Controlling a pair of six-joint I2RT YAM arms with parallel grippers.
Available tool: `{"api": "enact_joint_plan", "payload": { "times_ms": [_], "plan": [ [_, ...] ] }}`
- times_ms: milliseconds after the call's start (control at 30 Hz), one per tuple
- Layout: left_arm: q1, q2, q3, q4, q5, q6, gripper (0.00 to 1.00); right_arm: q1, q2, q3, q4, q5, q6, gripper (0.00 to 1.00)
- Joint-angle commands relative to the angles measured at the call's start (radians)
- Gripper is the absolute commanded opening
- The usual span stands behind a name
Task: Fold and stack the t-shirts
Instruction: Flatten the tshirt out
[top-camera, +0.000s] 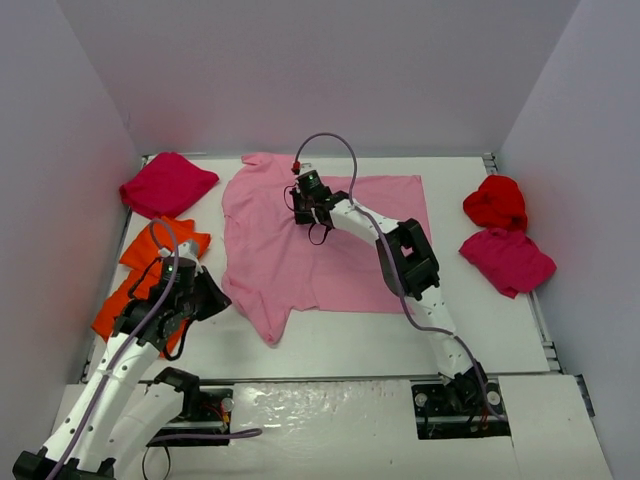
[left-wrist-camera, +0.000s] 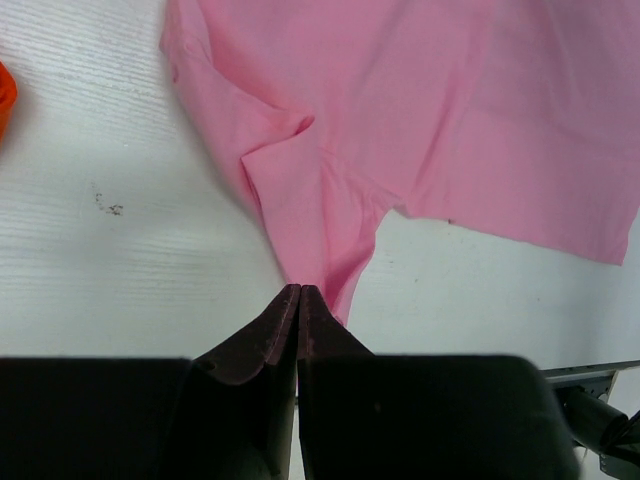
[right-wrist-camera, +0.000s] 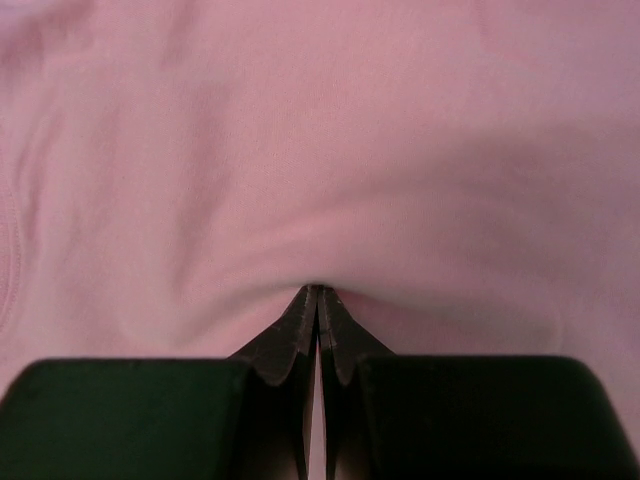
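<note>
A light pink t-shirt lies spread flat across the middle of the table. At its near left edge my left gripper is shut and empty in the air near the narrow tip of a sleeve; in the left wrist view the pink t-shirt tapers down behind the shut gripper. My right gripper reaches out over the upper middle of the shirt. In the right wrist view it is shut on a small pinch of the pink cloth, which puckers up at the tips.
A crumpled magenta t-shirt lies at the back left, with orange t-shirts in front of it beside the left arm. At the right lie a bright red t-shirt and another magenta one. Grey walls enclose three sides.
</note>
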Motion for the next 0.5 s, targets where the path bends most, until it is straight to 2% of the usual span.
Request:
{"api": "enact_joint_plan", "payload": {
  "times_ms": [0, 133, 300, 467],
  "plan": [
    [-0.004, -0.008, 0.008, 0.024, 0.011, 0.022, 0.00, -0.064, 0.111, 0.073, -0.042, -0.019, -0.005, 0.00],
    [-0.004, -0.023, 0.000, 0.014, -0.006, 0.027, 0.00, -0.073, 0.102, 0.095, -0.042, -0.036, -0.017, 0.00],
    [-0.005, -0.043, 0.007, 0.018, -0.023, 0.021, 0.00, -0.024, -0.021, 0.029, -0.040, 0.023, -0.073, 0.22],
    [-0.006, -0.032, 0.021, 0.029, -0.022, 0.014, 0.00, 0.051, -0.230, -0.146, -0.010, 0.091, -0.078, 0.25]
  ]
}}
